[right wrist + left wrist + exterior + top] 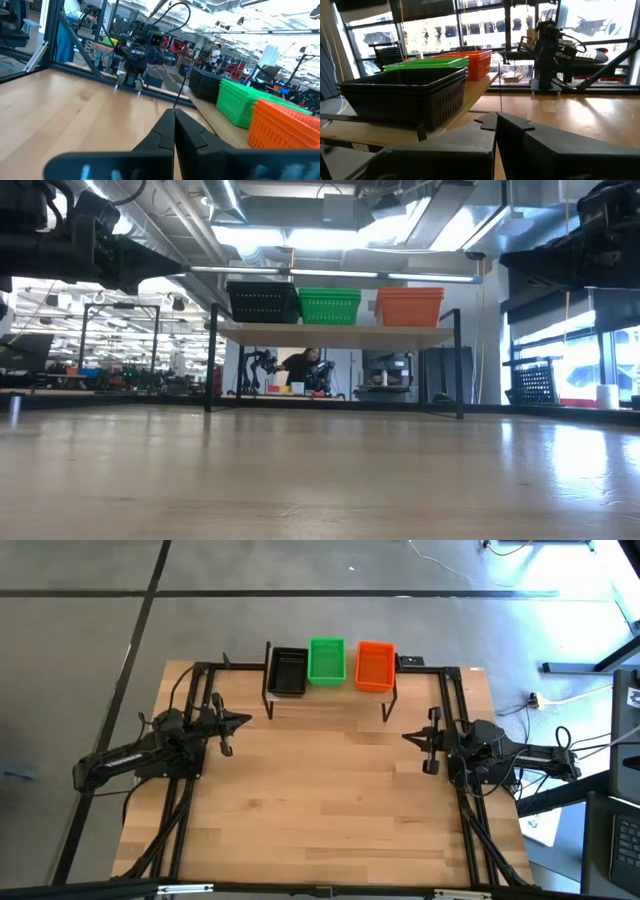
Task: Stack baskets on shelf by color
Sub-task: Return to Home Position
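Empty left gripper (246,722) pressed together, right gripper (407,736) likewise, black, green, orange baskets (330,306) on shelf (340,336), stack depth unclear

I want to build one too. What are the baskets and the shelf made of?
The baskets look like moulded plastic: even colour, walls full of small holes. The shelf looks like pale bare wood with faint grain, on thin black legs, probably metal.

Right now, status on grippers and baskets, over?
Left gripper shut, empty, left of table. Right gripper shut, empty, right side. Black baskets, green baskets, orange baskets on the shelf, one color per stack. No obstruction seen.
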